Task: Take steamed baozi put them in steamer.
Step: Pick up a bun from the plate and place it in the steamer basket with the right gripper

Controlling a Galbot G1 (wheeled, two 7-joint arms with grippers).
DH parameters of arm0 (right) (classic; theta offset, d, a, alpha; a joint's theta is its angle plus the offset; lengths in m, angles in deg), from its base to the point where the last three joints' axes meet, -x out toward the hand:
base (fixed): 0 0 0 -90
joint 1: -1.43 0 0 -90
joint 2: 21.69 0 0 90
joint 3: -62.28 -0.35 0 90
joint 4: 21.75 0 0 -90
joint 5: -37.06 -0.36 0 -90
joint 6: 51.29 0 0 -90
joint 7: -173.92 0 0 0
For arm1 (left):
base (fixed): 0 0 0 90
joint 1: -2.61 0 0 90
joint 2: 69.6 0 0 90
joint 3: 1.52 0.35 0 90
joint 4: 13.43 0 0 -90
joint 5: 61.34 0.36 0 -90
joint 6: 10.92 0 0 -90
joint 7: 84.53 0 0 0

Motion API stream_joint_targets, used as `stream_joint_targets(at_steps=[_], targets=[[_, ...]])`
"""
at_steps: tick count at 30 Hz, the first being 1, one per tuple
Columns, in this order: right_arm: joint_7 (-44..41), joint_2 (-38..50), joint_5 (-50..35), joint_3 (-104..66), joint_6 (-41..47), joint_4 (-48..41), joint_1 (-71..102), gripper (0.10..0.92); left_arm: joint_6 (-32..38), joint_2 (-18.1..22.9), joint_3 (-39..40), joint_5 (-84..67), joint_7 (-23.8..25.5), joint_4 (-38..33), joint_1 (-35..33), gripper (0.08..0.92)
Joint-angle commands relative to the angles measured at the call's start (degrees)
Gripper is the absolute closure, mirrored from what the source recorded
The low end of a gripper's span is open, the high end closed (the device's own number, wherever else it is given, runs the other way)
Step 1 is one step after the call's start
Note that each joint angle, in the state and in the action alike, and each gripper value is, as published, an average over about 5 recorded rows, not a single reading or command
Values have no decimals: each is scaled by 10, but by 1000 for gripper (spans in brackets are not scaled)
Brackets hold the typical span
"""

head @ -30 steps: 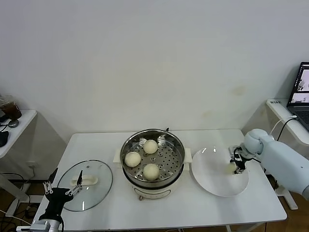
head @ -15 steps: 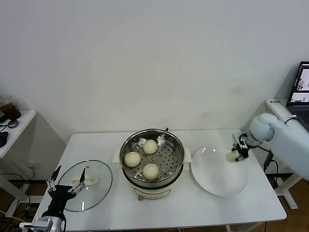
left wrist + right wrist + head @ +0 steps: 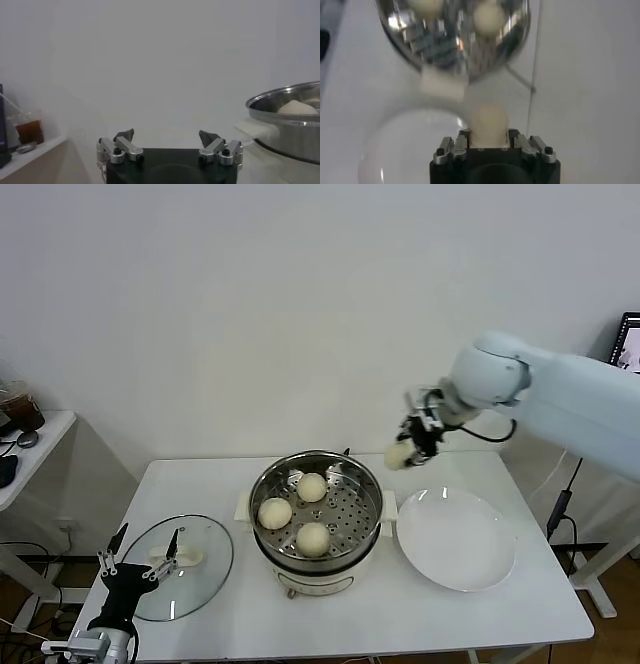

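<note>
Since a second ago the right gripper (image 3: pixel 408 446), jaws clenched on the fourth baozi (image 3: pixel 397 455), has risen from the white plate (image 3: pixel 455 539) to beside the steamer (image 3: pixel 315 506), while the left gripper (image 3: pixel 135 566), jaws released, idles near the glass lid (image 3: pixel 205 559).

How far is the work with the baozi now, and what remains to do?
Done: three baozi already lie on the perforated tray of the steamer. In hand: the right claw is shut on the fourth baozi and carries it in the air, between the white plate and the steamer. Left: bring it over the pot and release it. The left claw waits open near the glass lid.
</note>
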Motion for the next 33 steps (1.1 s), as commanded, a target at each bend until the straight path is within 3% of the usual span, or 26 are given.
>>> stream_joint_targets(at_steps=[1,17,33], targets=[[70,-132,-119,82,126,36,-7,558,-1,8,-6,-3,0,-5,4,177],[64,-167,-9,50,105,-66,108,557,1,7,-20,-6,0,-2,4,177],[73,-184,6,31,100,-94,131,550,2,3,-28,-9,0,-2,3,177]])
